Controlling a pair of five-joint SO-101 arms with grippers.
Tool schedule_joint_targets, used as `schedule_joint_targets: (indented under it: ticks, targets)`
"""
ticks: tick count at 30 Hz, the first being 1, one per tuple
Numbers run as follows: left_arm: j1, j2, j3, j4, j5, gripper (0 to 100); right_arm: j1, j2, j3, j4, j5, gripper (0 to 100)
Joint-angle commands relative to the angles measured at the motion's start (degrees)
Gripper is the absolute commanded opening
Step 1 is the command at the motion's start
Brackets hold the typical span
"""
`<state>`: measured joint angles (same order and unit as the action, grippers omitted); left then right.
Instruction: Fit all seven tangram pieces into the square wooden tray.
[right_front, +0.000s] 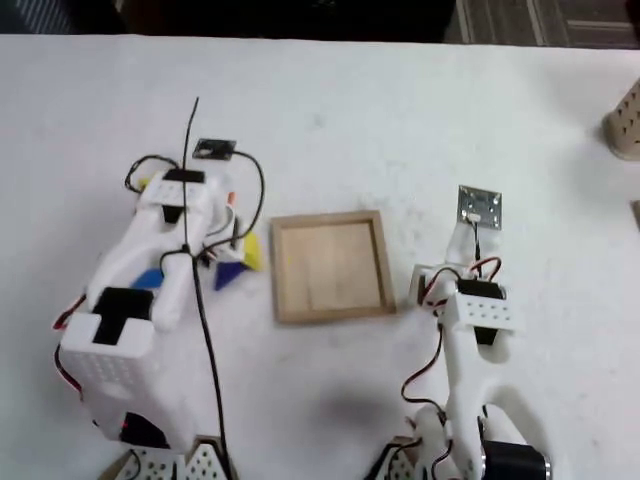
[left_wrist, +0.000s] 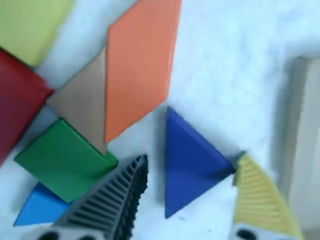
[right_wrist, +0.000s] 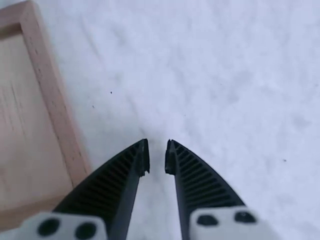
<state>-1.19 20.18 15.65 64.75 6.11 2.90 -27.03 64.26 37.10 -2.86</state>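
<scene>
White table (right_front: 350, 110) bears wooden tray (right_front: 330, 217); dark area (right_front: 300, 15) beyond far edge.

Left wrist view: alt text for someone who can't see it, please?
The open left gripper has one finger either side of a dark blue triangle. Beside it cluster an orange parallelogram, tan triangle, green square, red piece, yellow-green piece and light blue piece; the wooden tray lies near.
</scene>
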Motion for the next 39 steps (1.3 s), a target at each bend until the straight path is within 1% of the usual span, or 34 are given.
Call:
schedule_joint_targets:
  ticks: [1, 4, 13, 16, 21, 29, 31, 34, 39]
  targets:
    - [-0.4, 0.4, -2.5, -0.3, -5.3, 19, -0.3, -1.7, -0.3, -1.0, 0.8, 6.0]
    - [-0.4, 0.3, -2.4, -0.2, -6.3, 16, -0.3, -1.7, -0.3, -1.0, 0.8, 6.0]
    - [-0.4, 0.0, -2.4, 0.0, -6.3, 15, -0.5, -1.7, -0.3, -1.0, 0.8, 6.0]
    - [0.1, -0.1, -3.9, 2.8, -6.3, 15, -0.5, -1.7, -0.3, -1.0, 0.8, 6.0]
    - [3.5, -0.1, -8.1, 10.2, -6.2, 15, -0.5, -1.7, -0.3, -1.0, 0.8, 6.0]
    - [4.4, -0.1, -9.4, 11.2, -6.2, 15, -0.2, -1.8, -0.3, -1.0, 0.8, 6.0]
    - [5.4, -0.1, -11.2, 12.5, -6.2, 15, -0.2, -1.8, -0.3, -1.0, 0.8, 6.0]
    - [8.3, -0.1, -15.8, 17.1, -6.1, 15, -0.1, -2.1, -0.3, -1.0, 0.8, 6.0]
    - [15.1, -0.1, -23.5, 23.1, -0.8, 15, 1.7, -2.2, -0.3, -1.0, 0.8, 6.0]
